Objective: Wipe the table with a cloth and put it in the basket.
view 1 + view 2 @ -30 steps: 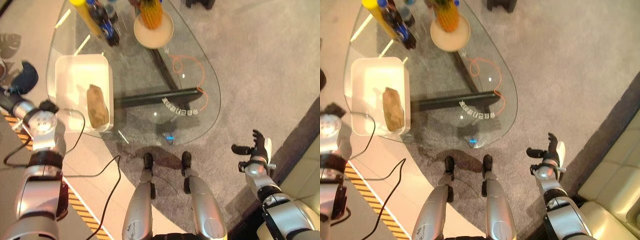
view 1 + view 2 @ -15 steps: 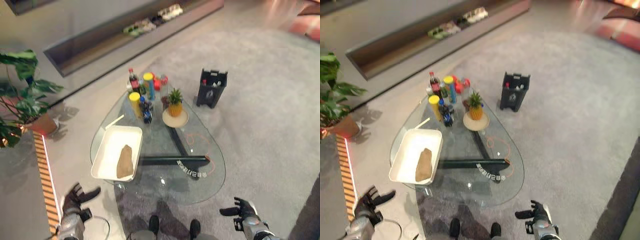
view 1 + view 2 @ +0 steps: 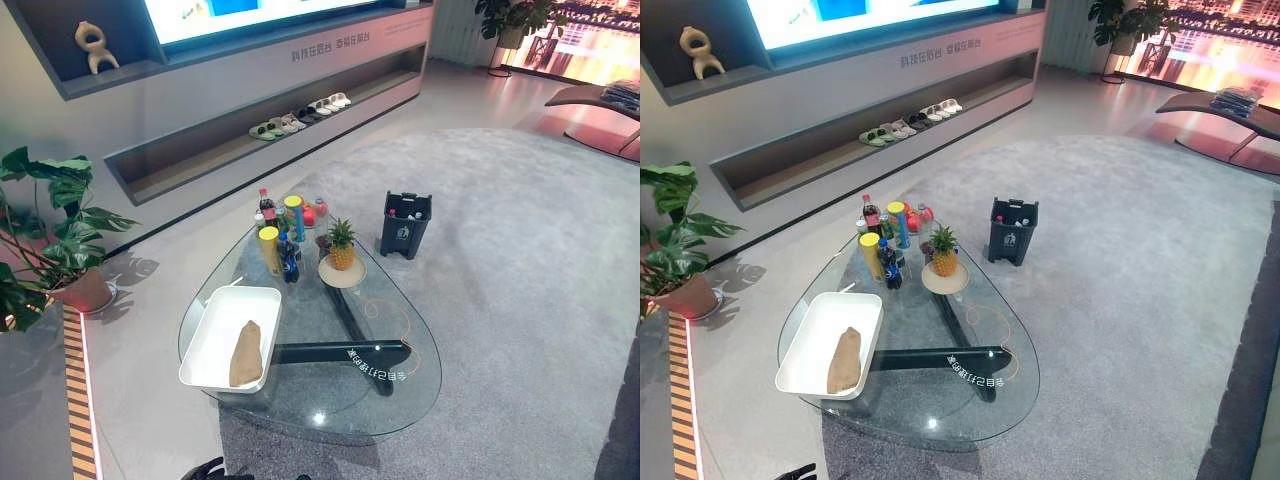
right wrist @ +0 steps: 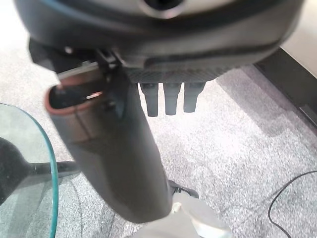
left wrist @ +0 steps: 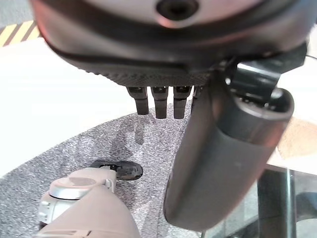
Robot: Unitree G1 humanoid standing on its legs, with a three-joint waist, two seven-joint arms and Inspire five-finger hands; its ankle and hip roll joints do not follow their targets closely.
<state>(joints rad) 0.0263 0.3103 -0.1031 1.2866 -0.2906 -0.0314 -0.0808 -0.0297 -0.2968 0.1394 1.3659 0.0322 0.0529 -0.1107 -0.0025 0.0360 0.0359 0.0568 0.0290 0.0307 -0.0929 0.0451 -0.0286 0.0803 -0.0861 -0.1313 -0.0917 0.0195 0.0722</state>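
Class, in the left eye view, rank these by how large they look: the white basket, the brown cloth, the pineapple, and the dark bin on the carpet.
1. white basket
2. dark bin
3. brown cloth and pineapple: these look alike, so left unranked. The bin stands farther from the camera, so its place is less sure.

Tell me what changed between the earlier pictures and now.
Mostly the camera: the head has tilted up, so the view now takes in the whole room, not just the table from above. Both hands have dropped out towards the lower edge; the left hand and right hand hang open, holding nothing. The brown cloth still lies in the white basket on the glass table; nothing there moved.
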